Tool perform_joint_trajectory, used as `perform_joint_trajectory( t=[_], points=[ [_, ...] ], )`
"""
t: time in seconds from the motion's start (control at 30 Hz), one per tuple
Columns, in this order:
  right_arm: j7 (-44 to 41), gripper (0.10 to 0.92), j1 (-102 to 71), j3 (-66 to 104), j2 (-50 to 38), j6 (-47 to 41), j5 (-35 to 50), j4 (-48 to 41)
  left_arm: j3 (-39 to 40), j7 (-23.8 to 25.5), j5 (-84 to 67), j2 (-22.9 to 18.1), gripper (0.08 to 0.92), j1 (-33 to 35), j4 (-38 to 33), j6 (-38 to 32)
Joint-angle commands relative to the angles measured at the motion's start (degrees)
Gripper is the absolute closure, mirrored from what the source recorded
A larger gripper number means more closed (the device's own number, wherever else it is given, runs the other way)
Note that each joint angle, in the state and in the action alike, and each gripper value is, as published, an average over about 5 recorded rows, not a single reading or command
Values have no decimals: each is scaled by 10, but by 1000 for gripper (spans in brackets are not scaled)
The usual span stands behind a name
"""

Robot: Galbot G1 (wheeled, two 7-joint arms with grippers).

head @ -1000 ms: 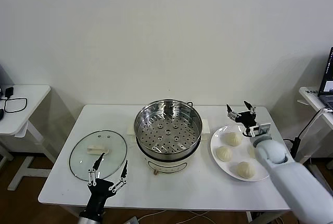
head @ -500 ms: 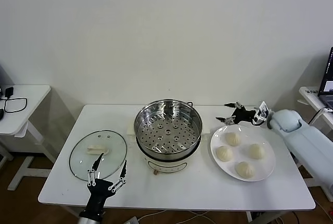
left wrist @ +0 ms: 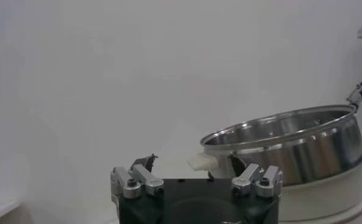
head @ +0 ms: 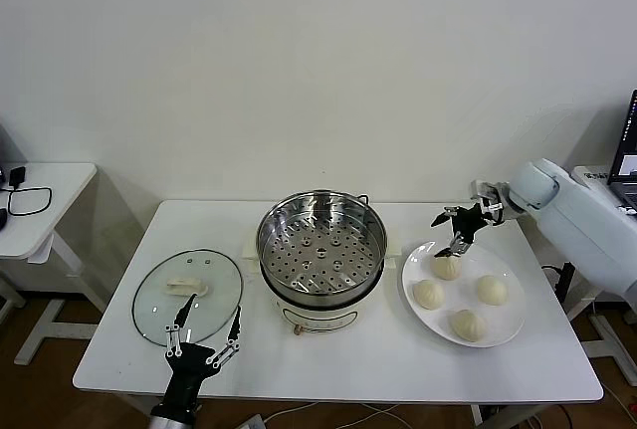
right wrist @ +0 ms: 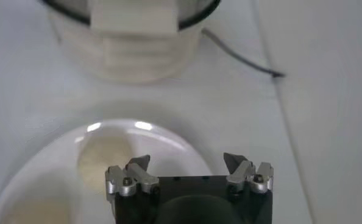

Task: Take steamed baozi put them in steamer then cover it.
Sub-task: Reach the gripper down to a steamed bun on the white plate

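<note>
Four cream-white baozi lie on a white plate (head: 508, 324) at the right: one at the back (head: 446, 267), one at the left (head: 429, 295), one at the right (head: 491, 290), one at the front (head: 469, 324). My right gripper (head: 451, 232) is open just above the back baozi, which also shows in the right wrist view (right wrist: 105, 159). The empty steel steamer (head: 321, 248) sits on its white pot base mid-table. The glass cover (head: 188, 296) lies flat at the left. My left gripper (head: 205, 334) is open and idle at the front edge, near the cover.
A black cord (right wrist: 239, 58) runs on the table behind the pot. A side table (head: 35, 200) with cables stands at far left. A laptop (head: 625, 155) sits on a stand at far right.
My right arm has swung out to the right, and its gripper has turned and dropped from behind the plate to just above the back baozi. The left arm has not moved.
</note>
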Motion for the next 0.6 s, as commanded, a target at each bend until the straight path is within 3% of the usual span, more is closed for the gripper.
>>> perform_joint_trajectory(
  t=[0.03,0.6],
  points=[
    [-27,203,29,-48,27,4,-84,-27,0,-1,0,0,177,0,1,-1],
    [6,203,-17,-11,67,22,-123,-95,1,-4,-1,-1,177,-4,10,-1]
  ],
)
